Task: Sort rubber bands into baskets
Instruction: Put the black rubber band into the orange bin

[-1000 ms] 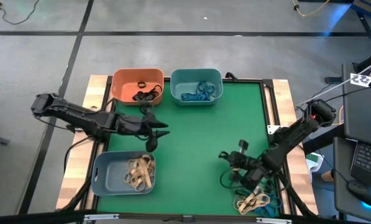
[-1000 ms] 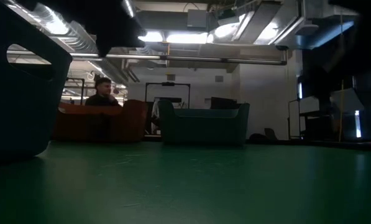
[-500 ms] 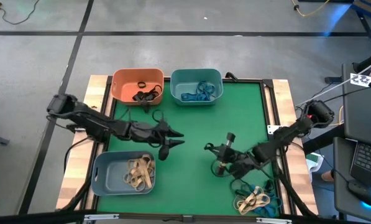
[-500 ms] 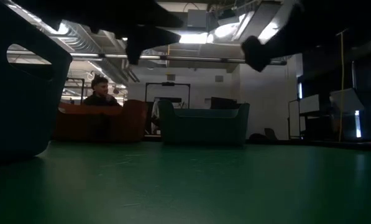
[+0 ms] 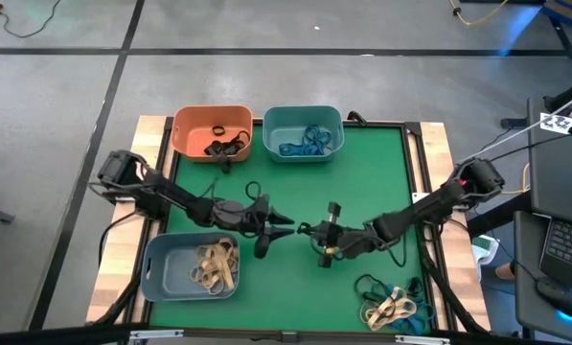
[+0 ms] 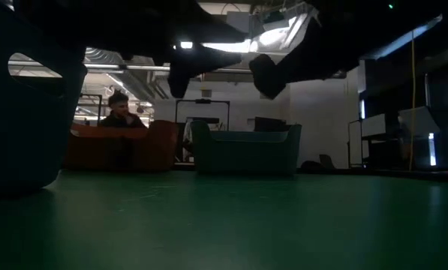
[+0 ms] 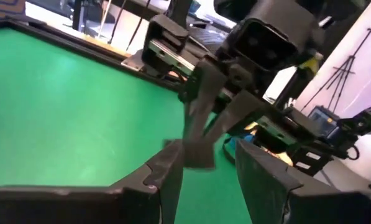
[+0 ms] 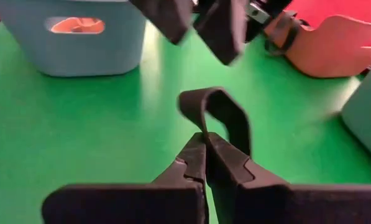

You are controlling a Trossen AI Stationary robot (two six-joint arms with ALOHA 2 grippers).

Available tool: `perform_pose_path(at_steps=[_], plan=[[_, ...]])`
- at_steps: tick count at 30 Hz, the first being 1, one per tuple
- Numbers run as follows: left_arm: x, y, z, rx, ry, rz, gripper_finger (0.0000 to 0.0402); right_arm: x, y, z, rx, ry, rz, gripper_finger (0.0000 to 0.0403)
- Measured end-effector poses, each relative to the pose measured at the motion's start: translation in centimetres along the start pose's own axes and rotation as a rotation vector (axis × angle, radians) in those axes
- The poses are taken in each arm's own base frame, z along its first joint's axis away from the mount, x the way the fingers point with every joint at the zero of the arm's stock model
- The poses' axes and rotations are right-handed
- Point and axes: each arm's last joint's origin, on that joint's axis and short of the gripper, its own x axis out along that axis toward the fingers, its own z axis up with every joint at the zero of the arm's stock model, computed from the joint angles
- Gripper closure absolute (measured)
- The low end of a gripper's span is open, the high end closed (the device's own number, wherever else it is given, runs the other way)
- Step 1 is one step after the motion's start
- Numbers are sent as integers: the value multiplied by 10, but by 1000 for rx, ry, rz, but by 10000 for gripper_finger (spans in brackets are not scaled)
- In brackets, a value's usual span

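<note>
black rubber band point(image 8: 217, 114) stands up in a wide flat loop, pinched in the right gripper point(image 8: 205, 163). left gripper point(image 7: 205, 163) gapes empty, facing it.

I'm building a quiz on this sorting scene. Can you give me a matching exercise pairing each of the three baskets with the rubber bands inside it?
Things:
1. orange basket
2. teal basket
3. grey-blue basket

Contents:
A. tan bands
B. black bands
C. blue bands

Pairs: 1-B, 2-C, 3-A
</note>
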Motion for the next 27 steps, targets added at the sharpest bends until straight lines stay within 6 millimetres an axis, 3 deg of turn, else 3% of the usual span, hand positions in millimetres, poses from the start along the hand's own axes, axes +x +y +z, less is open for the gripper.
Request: perform_pose_path(at_steps=[10, 23, 27], plan=[[20, 1, -14, 5, 42, 19, 260, 5, -2, -1, 10, -8, -22, 391], [21, 1, -14, 26, 37, 20, 261, 5, -1, 1, 18, -14, 9, 391], [21, 1, -13, 45, 36, 21, 281, 5, -1, 2, 29, -22, 19, 391]])
